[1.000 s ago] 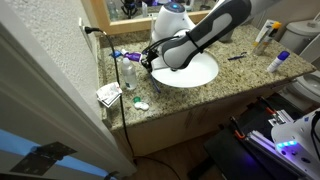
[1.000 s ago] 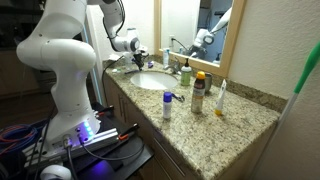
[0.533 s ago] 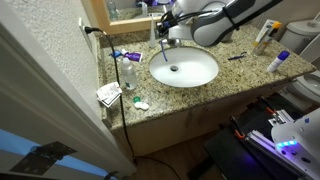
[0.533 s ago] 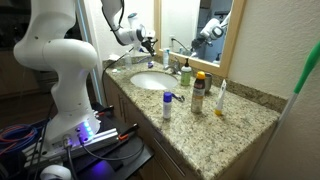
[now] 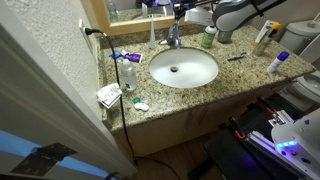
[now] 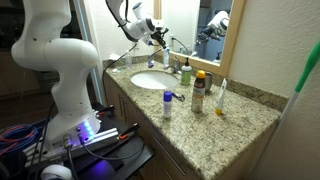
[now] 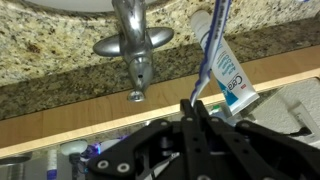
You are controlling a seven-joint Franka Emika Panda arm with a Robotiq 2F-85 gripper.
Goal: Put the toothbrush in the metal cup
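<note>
One relation counts: cup against gripper. In an exterior view, the gripper point(image 5: 183, 12) hangs high by the mirror above the faucet point(image 5: 172, 38). What looks like the metal cup point(image 5: 128, 72) stands well apart, past the faucet toward the counter's end. In the wrist view, the jaws pinch the toothbrush point(image 7: 210, 50), whose long axis points straight out; no cup shows.

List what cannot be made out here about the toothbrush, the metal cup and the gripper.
- metal cup: its details are not identifiable in any view. It is not seen in the wrist view, and shows only small, just past the green soap bottle, in both exterior views.
- toothbrush: its upper end is cut off by the wrist view's top edge, and it shows only as a thin stick in the exterior views.
- gripper: dark against its own dark body, so the exact contact is unclear.
</note>
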